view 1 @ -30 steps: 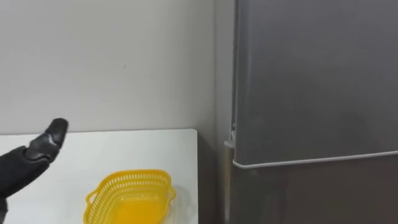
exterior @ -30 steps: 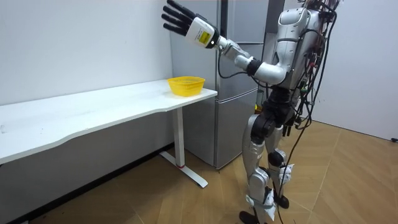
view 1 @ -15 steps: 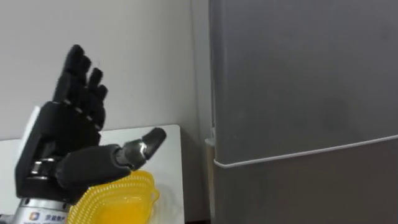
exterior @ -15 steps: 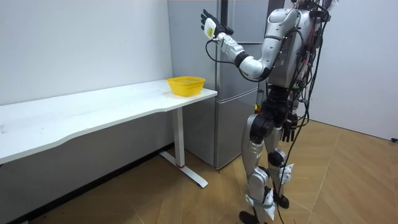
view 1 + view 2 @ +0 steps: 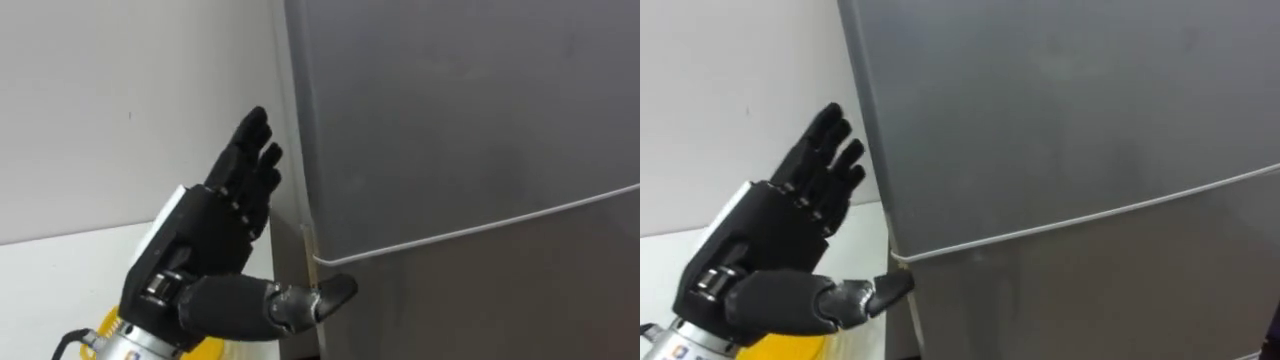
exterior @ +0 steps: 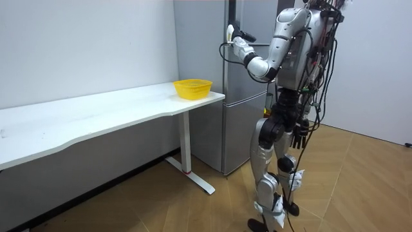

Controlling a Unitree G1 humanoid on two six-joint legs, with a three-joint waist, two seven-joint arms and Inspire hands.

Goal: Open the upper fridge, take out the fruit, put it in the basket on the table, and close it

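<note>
Left hand was open, fingers straight, just left of the vertical edge of the upper fridge door (thumb by its lower seam); the door lay to its right.

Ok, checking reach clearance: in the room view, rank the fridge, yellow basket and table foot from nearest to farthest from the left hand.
1. fridge, right at the left hand.
2. yellow basket, lower, on the table.
3. table foot, on the floor.
</note>
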